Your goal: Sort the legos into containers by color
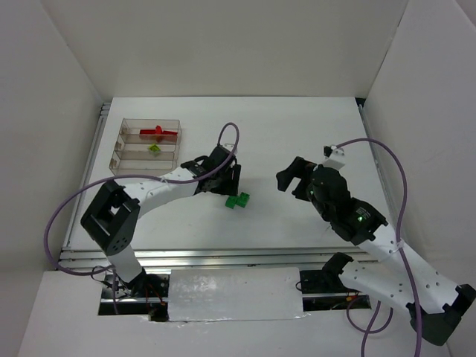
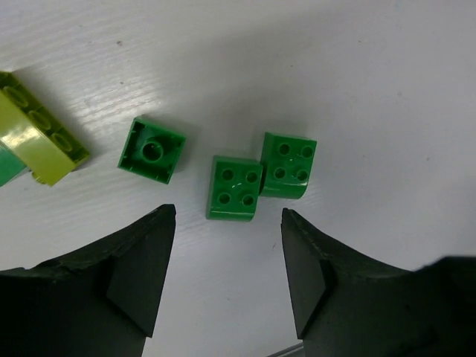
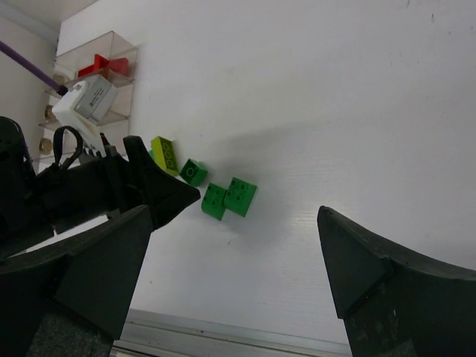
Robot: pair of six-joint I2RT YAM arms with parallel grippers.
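Green legos (image 2: pixel 234 187) just ahead of the left end effector (image 2: pixel 227 227), unclenched and empty.

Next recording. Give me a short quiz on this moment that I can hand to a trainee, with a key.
1. True or false: the right gripper is shut on a brick.
2. Which colour of bricks lies in the compartment of the tray farthest from the arms? A red, B dark green, C blue.
3. In the left wrist view, how many dark green bricks lie on the table just beyond the left gripper?
Key: 1 false, its jaws stand wide apart with nothing between them. 2 A, the red bricks. 3 three, one of them upside down.
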